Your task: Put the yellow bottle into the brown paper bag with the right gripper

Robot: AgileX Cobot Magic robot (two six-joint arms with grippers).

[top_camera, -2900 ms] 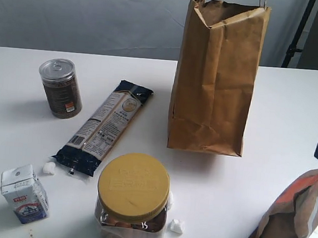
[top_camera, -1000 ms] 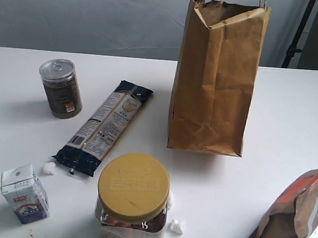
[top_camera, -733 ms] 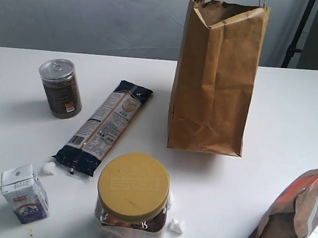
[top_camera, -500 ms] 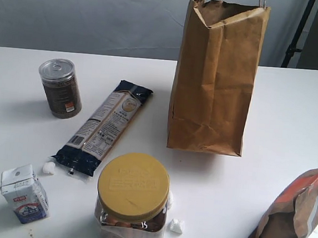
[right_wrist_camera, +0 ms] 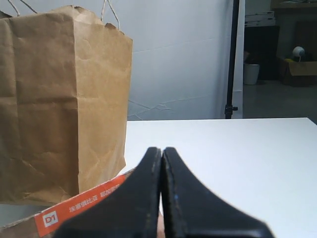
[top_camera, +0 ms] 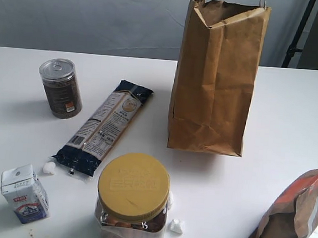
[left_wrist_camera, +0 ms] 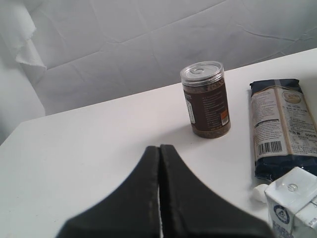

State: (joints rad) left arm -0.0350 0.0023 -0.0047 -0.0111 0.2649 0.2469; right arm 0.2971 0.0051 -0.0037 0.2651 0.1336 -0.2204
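Note:
The tall brown paper bag (top_camera: 215,76) stands upright at the back middle of the white table, mouth open, cord handles up; it also fills one side of the right wrist view as the bag (right_wrist_camera: 59,109). No yellow bottle shows in any view. My right gripper (right_wrist_camera: 162,151) is shut with nothing between its fingers, held behind the printed pouch and facing the bag. My left gripper (left_wrist_camera: 159,148) is shut and empty, well above the table in front of the brown can. Neither gripper appears in the exterior view.
A brown can (top_camera: 60,88) and dark noodle packet (top_camera: 105,126) lie left of the bag. A milk carton (top_camera: 24,193) and large yellow-lidded jar (top_camera: 132,203) stand near the front. A brown-and-orange pouch (top_camera: 295,217) stands front right. Small white lumps (top_camera: 176,226) lie by the jar.
The black gripper part seen at the right edge of the exterior view 2.9 s ago has withdrawn out of that view. Nothing on the table has moved.

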